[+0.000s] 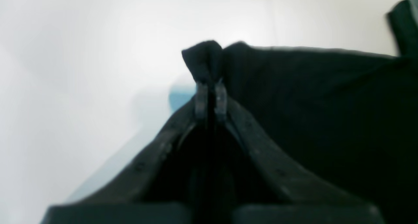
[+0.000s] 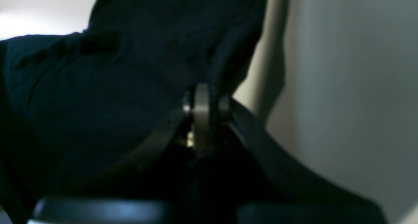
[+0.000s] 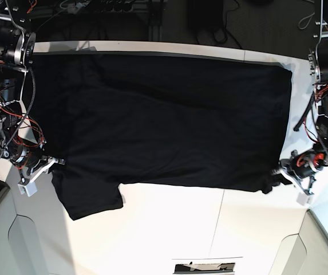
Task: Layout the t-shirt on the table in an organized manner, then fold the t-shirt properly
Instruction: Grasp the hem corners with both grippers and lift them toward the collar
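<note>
Black fabric fills most of both wrist views, and both are blurred: folds, seams and any print cannot be made out there. From the base view, the far edge of the t-shirt (image 3: 164, 114) merges with the dark background beyond the tabletop (image 3: 169, 229), so its outline there is uncertain. No patch or print is discernible on the cloth.

The t-shirt lies spread flat over the far half of the white tabletop, reaching nearly from one side edge to the other. Its near edge runs roughly straight across the middle, with one short sleeve jutting toward the near edge on the base view's left. The surface looks mostly smooth, with shallow creases. The near half of the tabletop shows bare white with a thin seam line.

Left pincer (image 1: 210, 101), at the side edge on the base view's right: fingers pressed together on a small pinched-up tuft of the shirt's corner.

Right pincer (image 2: 205, 103), at the opposite side edge beside the sleeve: fingers closed tight on a fold of the shirt, cloth rising up from the tips.
</note>
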Action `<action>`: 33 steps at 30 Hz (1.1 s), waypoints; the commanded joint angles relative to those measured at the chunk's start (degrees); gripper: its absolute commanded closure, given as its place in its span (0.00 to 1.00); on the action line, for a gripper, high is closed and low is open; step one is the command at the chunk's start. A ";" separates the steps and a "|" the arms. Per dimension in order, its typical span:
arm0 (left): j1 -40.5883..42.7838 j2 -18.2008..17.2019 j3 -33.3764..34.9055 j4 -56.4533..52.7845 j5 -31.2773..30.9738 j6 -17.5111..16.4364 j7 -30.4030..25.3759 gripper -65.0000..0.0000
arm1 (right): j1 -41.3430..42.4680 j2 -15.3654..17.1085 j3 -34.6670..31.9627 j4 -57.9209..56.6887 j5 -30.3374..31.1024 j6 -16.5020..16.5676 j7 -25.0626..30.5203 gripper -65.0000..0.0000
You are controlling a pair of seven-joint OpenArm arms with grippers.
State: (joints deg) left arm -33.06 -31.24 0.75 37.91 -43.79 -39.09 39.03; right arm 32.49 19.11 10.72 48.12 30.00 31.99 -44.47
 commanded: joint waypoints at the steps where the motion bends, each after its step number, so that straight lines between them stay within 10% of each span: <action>1: -1.42 -1.90 -0.24 2.40 -2.95 -0.91 1.07 1.00 | 1.16 1.70 0.13 2.40 1.18 0.42 0.61 1.00; 12: 6.64 -10.67 -0.24 18.60 -24.65 -0.91 18.75 1.00 | -5.99 9.01 0.17 11.04 10.97 0.87 -5.35 1.00; 33: 25.66 -12.52 -0.24 28.13 -26.93 -0.91 21.57 1.00 | -29.57 10.82 3.19 31.80 8.76 -0.33 -7.78 1.00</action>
State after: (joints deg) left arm -6.33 -42.35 1.10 65.25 -69.87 -39.68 61.30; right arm 2.20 28.69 13.28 79.13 38.89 31.75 -52.47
